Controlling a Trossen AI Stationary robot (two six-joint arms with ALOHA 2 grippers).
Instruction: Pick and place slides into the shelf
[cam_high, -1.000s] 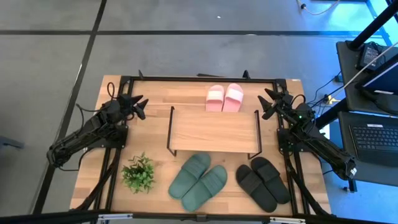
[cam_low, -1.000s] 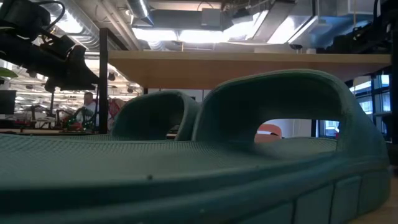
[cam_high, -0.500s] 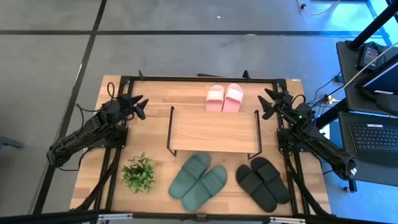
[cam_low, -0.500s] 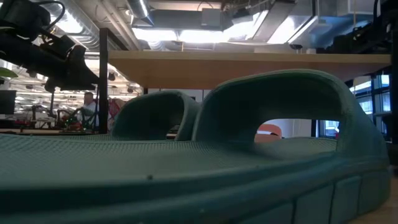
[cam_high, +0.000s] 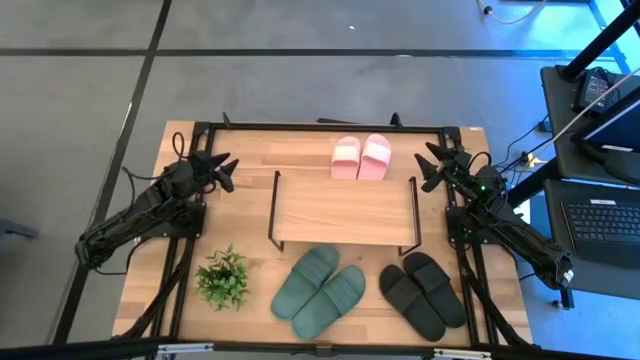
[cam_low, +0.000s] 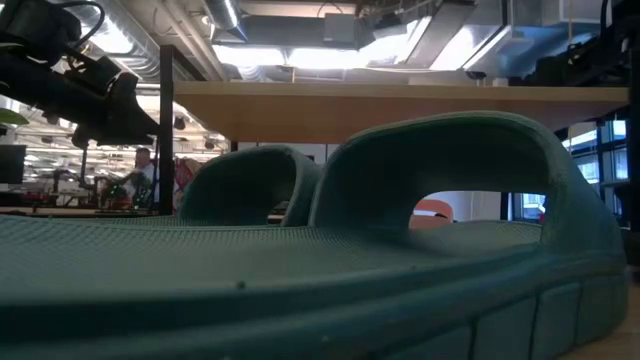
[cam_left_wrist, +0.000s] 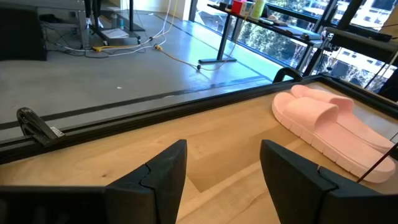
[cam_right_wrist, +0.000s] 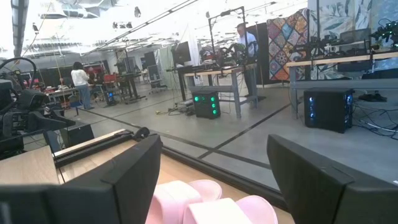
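Shelf (cam_high: 343, 210) at desk centre, top bare. Pink slides (cam_high: 360, 157) at far edge; green slides (cam_high: 319, 291) and black slides (cam_high: 423, 292) at near edge. My left gripper (cam_high: 222, 170) and right gripper (cam_high: 432, 167) part open, empty, flanking shelf.

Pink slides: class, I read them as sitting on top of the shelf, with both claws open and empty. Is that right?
Not quite. The high view shows the pink slides on the table behind the shelf, not on it. Left claw and right claw are open and empty.
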